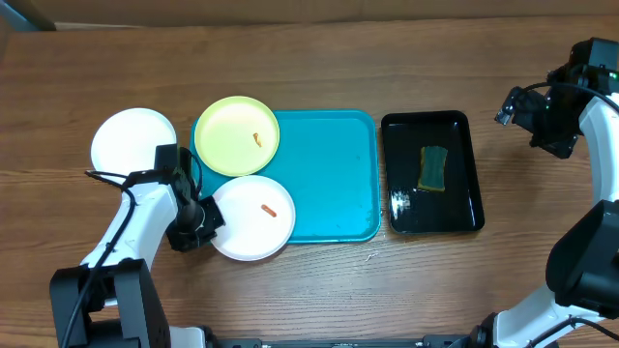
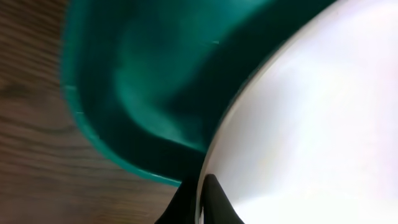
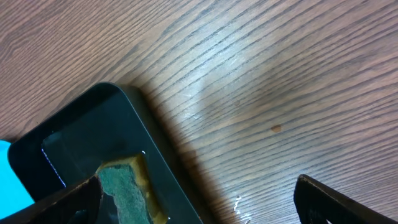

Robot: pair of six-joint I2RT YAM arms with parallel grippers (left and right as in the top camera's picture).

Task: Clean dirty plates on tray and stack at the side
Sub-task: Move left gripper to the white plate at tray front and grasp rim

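Note:
The turquoise tray (image 1: 329,184) lies mid-table. A pale yellow-green plate (image 1: 237,135) with an orange smear sits on its far left corner. A white plate (image 1: 253,218) with an orange smear overhangs the tray's near left corner. My left gripper (image 1: 206,220) is shut on this plate's left rim; the left wrist view shows the fingers (image 2: 200,202) pinching the white rim (image 2: 298,124) beside the tray's edge (image 2: 118,155). A second white plate (image 1: 133,142) lies on the table left of the tray. My right gripper (image 1: 522,104) is open and empty, high at the far right.
A glossy black tray (image 1: 432,172) holding a green-and-yellow sponge (image 1: 432,167) stands right of the turquoise tray; it also shows in the right wrist view (image 3: 81,155) with the sponge (image 3: 124,186). Small water drops lie on the wood (image 3: 238,202).

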